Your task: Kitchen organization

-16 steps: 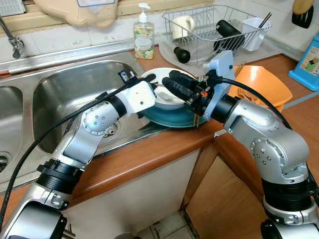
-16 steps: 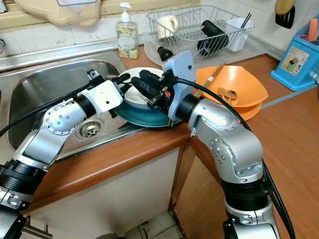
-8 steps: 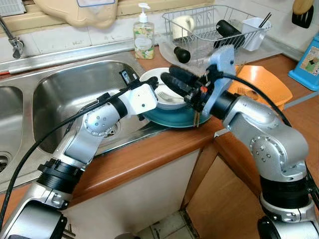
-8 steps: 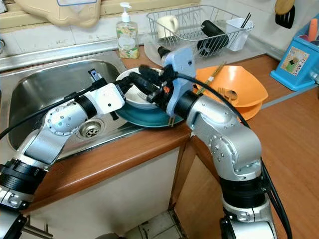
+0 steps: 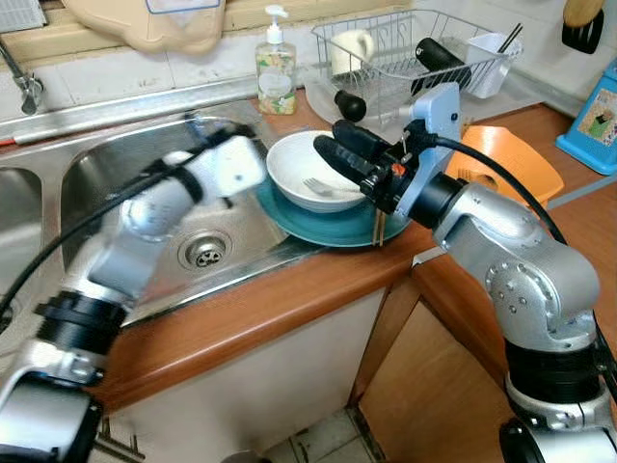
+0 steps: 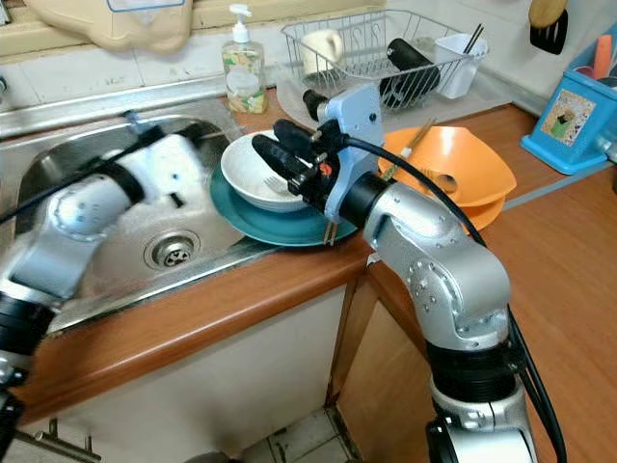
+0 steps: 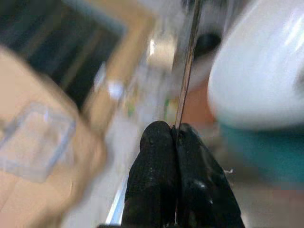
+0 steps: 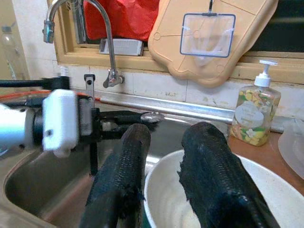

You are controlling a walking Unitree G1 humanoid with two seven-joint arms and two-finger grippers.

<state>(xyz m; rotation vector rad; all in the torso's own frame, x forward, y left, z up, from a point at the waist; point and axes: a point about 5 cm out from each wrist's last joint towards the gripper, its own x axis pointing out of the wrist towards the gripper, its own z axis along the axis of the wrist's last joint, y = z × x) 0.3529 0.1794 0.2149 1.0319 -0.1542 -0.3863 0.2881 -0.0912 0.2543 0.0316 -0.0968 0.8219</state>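
Note:
A white bowl (image 5: 307, 166) with a fork (image 5: 318, 185) in it sits on a teal plate (image 5: 333, 228) beside the sink. My right gripper (image 5: 334, 145) is open at the bowl's right side, both fingers above the rim, as the right wrist view shows (image 8: 166, 137). My left gripper (image 6: 145, 135), blurred by motion, is over the sink basin to the left of the bowl. It is shut on a thin metal spoon (image 7: 187, 71). The spoon's bowl end (image 8: 151, 116) sticks out past its fingers.
The steel sink (image 5: 116, 183) takes up the left, with a faucet (image 8: 107, 28) behind. A soap bottle (image 5: 276, 68) and a dish rack (image 5: 415, 48) stand at the back. Stacked orange bowls (image 5: 511, 159) lie to the right. Chopsticks (image 5: 379, 228) rest on the plate's edge.
My left gripper has pulled away from the bowl, leftward over the sink, taking the spoon with it. The right gripper stays above the bowl's rim.

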